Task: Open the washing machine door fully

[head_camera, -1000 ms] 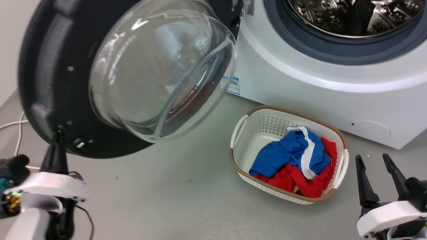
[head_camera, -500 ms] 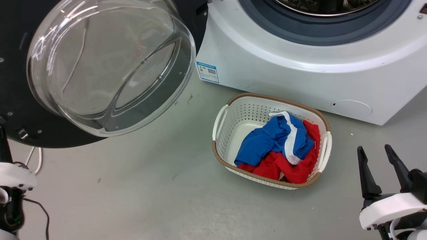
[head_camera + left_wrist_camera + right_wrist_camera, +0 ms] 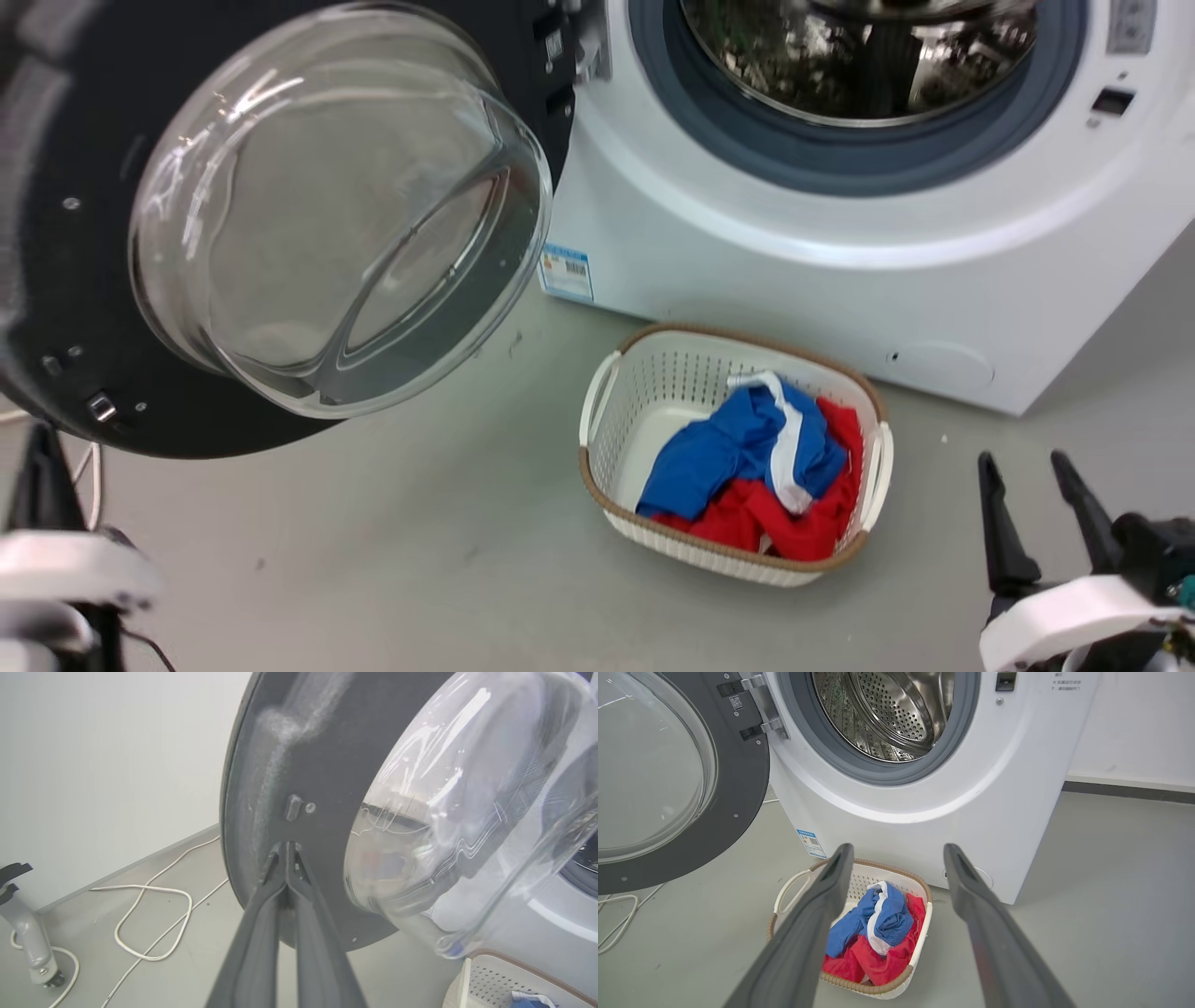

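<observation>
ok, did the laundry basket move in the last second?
No. The laundry basket keeps its spot below the blue label and filter cap; only the camera shifted.

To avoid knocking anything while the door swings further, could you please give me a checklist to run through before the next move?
1. Left pincer shut, tips off the inner face of the washing machine door: ok.
2. Door swung clear of the drum opening: ok.
3. Door at its full stop: cannot tell.
4. Right pincer open, apart from the door: ok.
5. Laundry basket apart from the door: ok.
6. White cable on the floor behind the door, clear of the swing: cannot tell.
</observation>
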`<state>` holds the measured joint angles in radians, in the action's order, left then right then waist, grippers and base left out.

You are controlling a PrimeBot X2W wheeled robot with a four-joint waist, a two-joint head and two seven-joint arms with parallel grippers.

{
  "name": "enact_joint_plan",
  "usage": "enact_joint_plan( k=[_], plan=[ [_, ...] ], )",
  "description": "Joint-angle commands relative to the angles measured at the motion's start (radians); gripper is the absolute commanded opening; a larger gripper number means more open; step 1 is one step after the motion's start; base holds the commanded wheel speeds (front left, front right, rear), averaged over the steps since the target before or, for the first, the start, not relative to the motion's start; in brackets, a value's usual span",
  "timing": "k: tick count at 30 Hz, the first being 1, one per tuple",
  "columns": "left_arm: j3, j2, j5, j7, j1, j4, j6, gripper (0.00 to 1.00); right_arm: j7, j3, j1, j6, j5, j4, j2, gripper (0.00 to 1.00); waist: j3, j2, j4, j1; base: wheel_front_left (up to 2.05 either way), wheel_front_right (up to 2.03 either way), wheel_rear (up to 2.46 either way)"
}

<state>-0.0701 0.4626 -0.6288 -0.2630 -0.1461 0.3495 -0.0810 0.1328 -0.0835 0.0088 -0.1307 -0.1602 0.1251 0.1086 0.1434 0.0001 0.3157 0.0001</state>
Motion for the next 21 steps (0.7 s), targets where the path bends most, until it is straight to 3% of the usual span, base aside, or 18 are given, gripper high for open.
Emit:
enact_joint_plan(
  k=[1, 9, 18, 21],
  plan=[
    [0.004, -0.012, 0.017, -0.002, 0.037, -0.032, -0.014, 0.00, 0.009, 0.001, 0.017, 0.000, -0.003, 0.006, -0.009, 1.00, -0.046, -0.0001, 0.009, -0.0001, 0.00, 0.00, 0.00],
    [0.094, -0.081, 0.101, 0.031, 0.219, -0.267, -0.097, 0.00, 0.021, 0.001, 0.057, 0.000, 0.006, 0.028, -0.040, 1.00, -0.140, -0.0001, 0.019, -0.0001, 0.00, 0.00, 0.00],
    [0.253, -0.157, 0.156, 0.070, 0.216, -0.329, -0.084, 0.00, 0.023, 0.016, 0.046, 0.000, 0.019, 0.021, -0.052, 1.00, -0.155, -0.0001, -0.034, -0.0001, 0.00, 0.00, 0.00],
    [0.291, -0.167, 0.179, 0.076, 0.181, -0.302, -0.073, 0.45, 0.018, 0.025, 0.036, 0.000, 0.031, 0.013, -0.053, 1.00, -0.150, -0.0001, -0.075, -0.0001, 0.00, 0.00, 0.00]
  ],
)
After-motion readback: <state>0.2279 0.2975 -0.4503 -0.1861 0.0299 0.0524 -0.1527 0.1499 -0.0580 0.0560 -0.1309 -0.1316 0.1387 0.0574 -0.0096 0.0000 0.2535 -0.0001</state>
